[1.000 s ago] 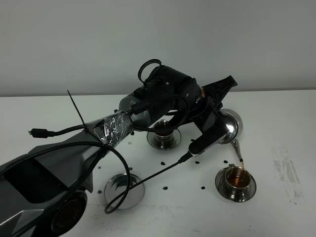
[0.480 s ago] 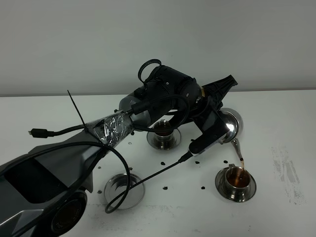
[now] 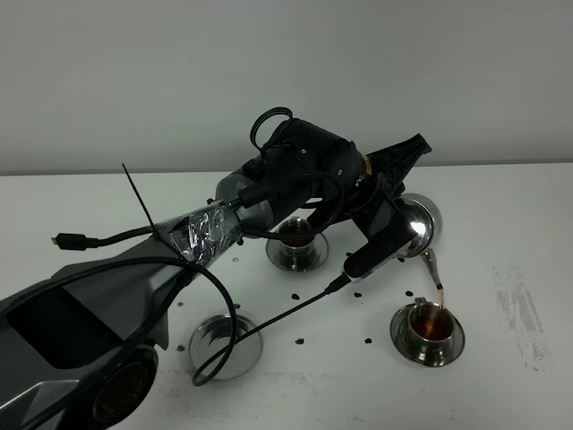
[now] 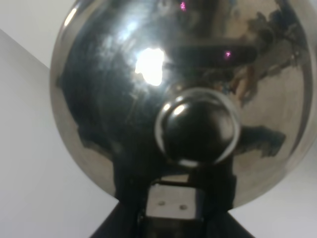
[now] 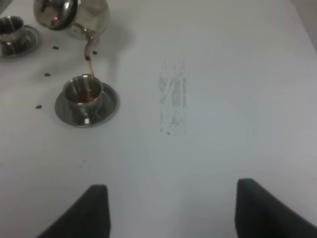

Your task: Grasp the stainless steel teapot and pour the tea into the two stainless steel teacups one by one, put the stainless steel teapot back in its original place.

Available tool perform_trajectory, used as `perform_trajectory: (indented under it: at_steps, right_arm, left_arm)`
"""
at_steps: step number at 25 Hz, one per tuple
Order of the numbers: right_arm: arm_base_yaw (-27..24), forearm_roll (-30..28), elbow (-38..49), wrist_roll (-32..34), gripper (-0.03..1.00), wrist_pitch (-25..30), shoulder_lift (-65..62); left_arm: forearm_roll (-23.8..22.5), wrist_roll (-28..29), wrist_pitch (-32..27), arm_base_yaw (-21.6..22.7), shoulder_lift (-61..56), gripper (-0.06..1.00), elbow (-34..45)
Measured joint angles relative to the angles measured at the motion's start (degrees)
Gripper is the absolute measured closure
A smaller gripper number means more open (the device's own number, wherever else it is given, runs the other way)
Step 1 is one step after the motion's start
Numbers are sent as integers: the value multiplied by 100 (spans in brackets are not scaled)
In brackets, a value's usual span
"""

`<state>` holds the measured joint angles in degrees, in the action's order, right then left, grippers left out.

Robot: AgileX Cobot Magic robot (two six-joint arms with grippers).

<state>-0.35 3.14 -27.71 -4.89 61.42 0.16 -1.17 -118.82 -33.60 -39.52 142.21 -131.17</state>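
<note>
From high up, my left gripper (image 3: 394, 210) is pressed together on the stainless steel teapot (image 3: 419, 224), held tilted in the air over the right half of the desk (image 3: 519, 233). A thin brown stream runs from its spout into the near teacup (image 3: 429, 324), which sits on its saucer toward the desk's front edge. The far teacup (image 3: 296, 235) sits mid-desk, already dark inside. The empty saucer (image 3: 219, 340) waits front-left.

My left wrist view is filled by the teapot's (image 4: 188, 94) mirrored belly and lid knob; the pinch itself is hidden.

My right wrist view shows the teapot (image 5: 74, 15) pouring into the near teacup (image 5: 84, 93), well apart from my right gripper (image 5: 168, 208), whose fingers are spread and empty.

The risk as I judge it: the cup is small, so holding this tilt too long would overflow it, and any wobble would send the stream onto the saucer or desk.
</note>
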Motion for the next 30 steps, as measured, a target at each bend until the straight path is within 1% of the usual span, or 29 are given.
perform_trajectory:
  at_steps: [24,30]
  right_arm:
    - [0,0,0,0,41,0,0]
    - [0,0,0,0,41,0,0]
  left_arm:
    - [-7,0,40,0,0,68,0]
    - [-2,0,40,-63,0,68,0]
